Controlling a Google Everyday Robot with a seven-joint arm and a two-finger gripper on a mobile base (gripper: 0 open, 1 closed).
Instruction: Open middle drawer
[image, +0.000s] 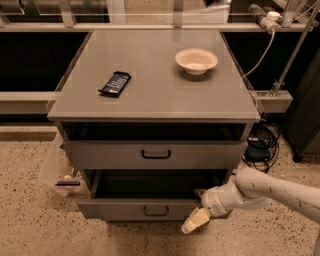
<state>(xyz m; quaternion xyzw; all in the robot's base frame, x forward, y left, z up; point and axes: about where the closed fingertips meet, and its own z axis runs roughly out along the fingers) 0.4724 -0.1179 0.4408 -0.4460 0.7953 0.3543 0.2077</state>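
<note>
We see the middle drawer (120, 209) standing pulled out, and our gripper (196, 220) is low at its front's right end.

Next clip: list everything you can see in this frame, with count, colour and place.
cabinet: one, grey, centre of view, on a speckled floor
top drawer: one, grey with a black handle, just under the cabinet top
middle drawer: one, grey with a black handle, below the top drawer, pulled out
bowl: one, cream, back right of the cabinet top
packet: one, black, left of the cabinet top
bin: one, clear plastic, on the floor left of the cabinet
cables: several, black, on the floor right of the cabinet
arm: one, white, reaching in from the right
tool: one, cream, at the middle drawer's right front
</note>
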